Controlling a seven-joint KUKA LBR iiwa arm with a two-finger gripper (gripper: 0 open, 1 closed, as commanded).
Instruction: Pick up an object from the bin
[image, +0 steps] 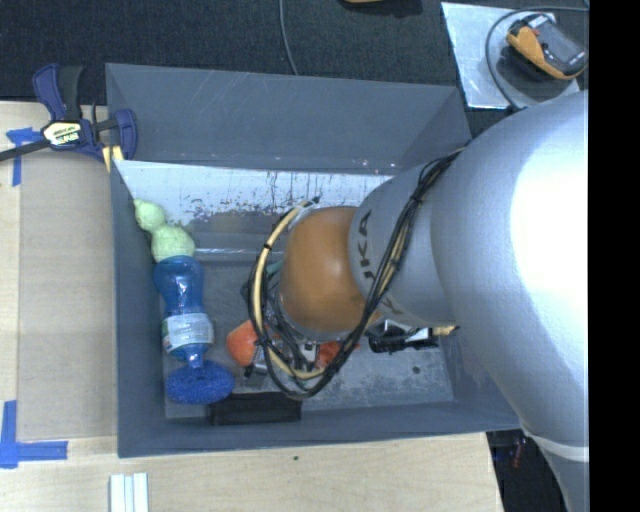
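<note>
My gripper (272, 352) reaches down into the lower middle of the bin, mostly hidden under the arm's orange cover and cables. An orange rounded thing (240, 342) lies just to its left, touching or nearly touching it. A smaller orange-red piece (328, 352) peeks out on its right side. Just below the gripper, a black flat bar (255, 409) lies along the bin's front wall. Whether anything is held is hidden.
Along the left wall lie a pale green lumpy toy (165, 235), a blue plastic bottle (182, 305) and a blue fuzzy thing (198, 383). The arm covers the bin's middle and right side.
</note>
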